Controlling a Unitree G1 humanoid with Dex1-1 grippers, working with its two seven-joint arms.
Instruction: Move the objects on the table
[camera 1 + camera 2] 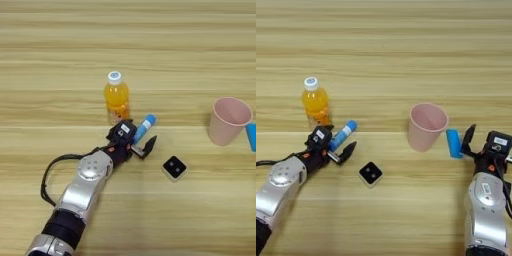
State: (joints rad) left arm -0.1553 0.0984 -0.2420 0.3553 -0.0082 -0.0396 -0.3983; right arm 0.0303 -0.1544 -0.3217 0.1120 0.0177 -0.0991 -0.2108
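We see the left gripper [141, 141] just in front of the orange-drink bottle [116, 97], jaws open beside the blue glue-stick tube [144, 127] (tilted). The black cube [174, 167] and pink cup [228, 120] lie rightward; the right gripper [468, 141], jaws apart, touches the flat blue bar [454, 143] on the tabletop [128, 45].

On the wood-grain table [386, 55] we see an orange-drink bottle [315, 102] at nine o'clock, a pink cup [427, 126] right of centre, a flat blue bar [454, 143] just beside it at three o'clock, and a dotted black cube [371, 174] at six o'clock.
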